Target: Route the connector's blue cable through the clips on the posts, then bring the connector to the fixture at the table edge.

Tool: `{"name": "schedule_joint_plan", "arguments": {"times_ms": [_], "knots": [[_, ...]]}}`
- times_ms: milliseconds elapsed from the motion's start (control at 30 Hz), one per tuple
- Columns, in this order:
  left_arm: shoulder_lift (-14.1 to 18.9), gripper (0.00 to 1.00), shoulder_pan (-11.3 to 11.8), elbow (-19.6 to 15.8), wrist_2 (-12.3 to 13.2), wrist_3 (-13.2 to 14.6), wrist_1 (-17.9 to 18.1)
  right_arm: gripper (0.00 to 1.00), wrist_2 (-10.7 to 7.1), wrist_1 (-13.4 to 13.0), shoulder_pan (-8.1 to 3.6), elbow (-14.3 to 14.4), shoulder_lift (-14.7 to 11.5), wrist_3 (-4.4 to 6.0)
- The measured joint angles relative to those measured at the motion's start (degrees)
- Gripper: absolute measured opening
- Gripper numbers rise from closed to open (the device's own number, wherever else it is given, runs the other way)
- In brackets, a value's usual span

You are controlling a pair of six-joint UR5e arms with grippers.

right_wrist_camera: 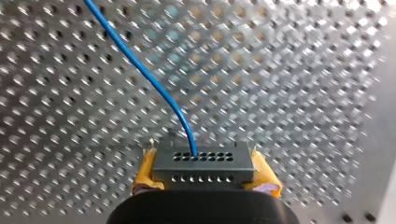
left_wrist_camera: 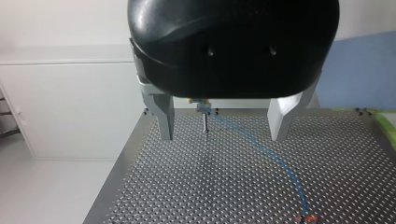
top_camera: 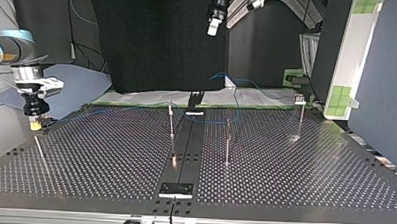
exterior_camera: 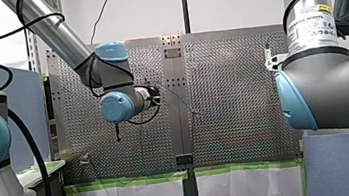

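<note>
In the right wrist view, my right gripper (right_wrist_camera: 204,173) pinched the dark grey rectangular connector (right_wrist_camera: 203,161) between its yellow-padded fingers (right_wrist_camera: 145,175). The connector's long axis lay across them and its holed face pointed at the wrist camera, with the thin blue cable (right_wrist_camera: 154,84) leaving an upper hole. Only the left wrist view showed my left gripper (left_wrist_camera: 223,123) with its metal fingers (left_wrist_camera: 164,116) spread around nothing, and a slim clip-topped post (left_wrist_camera: 204,125) ahead. The top view alone showed four upright posts (top_camera: 228,143) before a black curtain (top_camera: 154,40)
</note>
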Motion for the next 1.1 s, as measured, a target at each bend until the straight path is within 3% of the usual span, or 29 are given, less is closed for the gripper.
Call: {"name": "schedule_joint_plan", "arguments": {"times_ms": [333,433,767,1100], "knots": [[0.0,1.0,0.6,2.0,1.3,-4.1,-1.2,0.0,-5.08,1.6,-0.05,-0.3,0.5,-0.23],[0.0,1.0,0.6,2.1,1.3,-4.6,-1.4,0.0,-5.61,2.2,-0.07,-0.5,0.5,-0.33],[0.0,1.0,0.7,2.1,1.2,-4.1,-1.6,0.0,-1.44,4.9,-0.16,-0.9,0.5,-1.35],[0.0,1.0,0.8,2.1,1.2,-4.0,-1.6,0.0,3.03,5.7,-0.42,-1.3,0.5,-1.84]]}}
